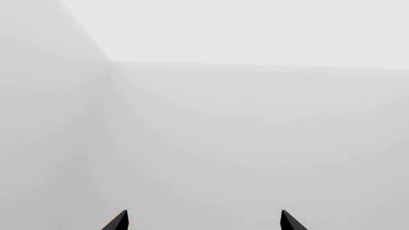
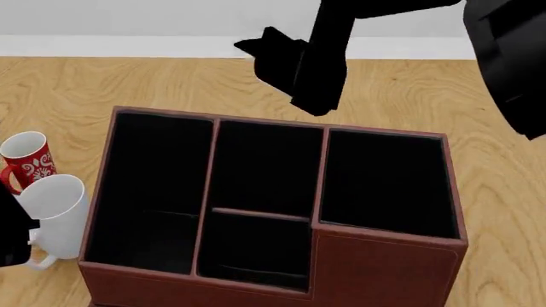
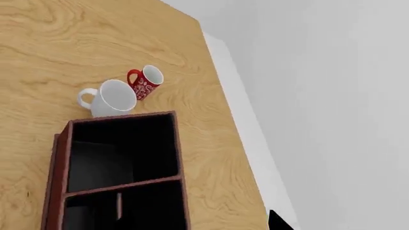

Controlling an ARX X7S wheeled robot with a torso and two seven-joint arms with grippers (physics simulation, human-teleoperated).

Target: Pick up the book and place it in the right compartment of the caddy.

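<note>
- Reddish-brown leather-look walls with a stitched edge wrap the caddy [image 2: 375, 268], a big rectangular box lined in flat black and standing on a pale wooden table [image 2: 171, 83] with swirling grain.
- Thin brown partitions cut the caddy into sections: a long narrow one on the side nearest the mugs, a middle one split by a low crossbar, and the right compartment [image 2: 388, 182], roughly square, behind a taller front wall.
- All the sections seen from the head view look like bare black lining; the book is nowhere to be seen in any view, so I cannot say where it lies.
- Just beside the caddy's long narrow end stand two mugs: a plain glossy white mug [image 2: 55, 214] with a loop handle, and a red mug [image 2: 25, 160] with a white pattern and white inside. The two sit close together; whether they touch I cannot tell.
- Beyond the caddy, above the table, hangs the right arm, black and angular, its right gripper [image 2: 265, 51] a dark blocky shape. Its jaws are apart; the right wrist view catches two black tips at its edge.
- That wrist view looks down on the caddy's mug end, the mugs and a grey wall past the table's edge.
- The left gripper [image 1: 204, 221] shows only two black pointed fingertips [image 1: 118, 221] standing well apart with nothing between them, facing plain grey walls.
</note>
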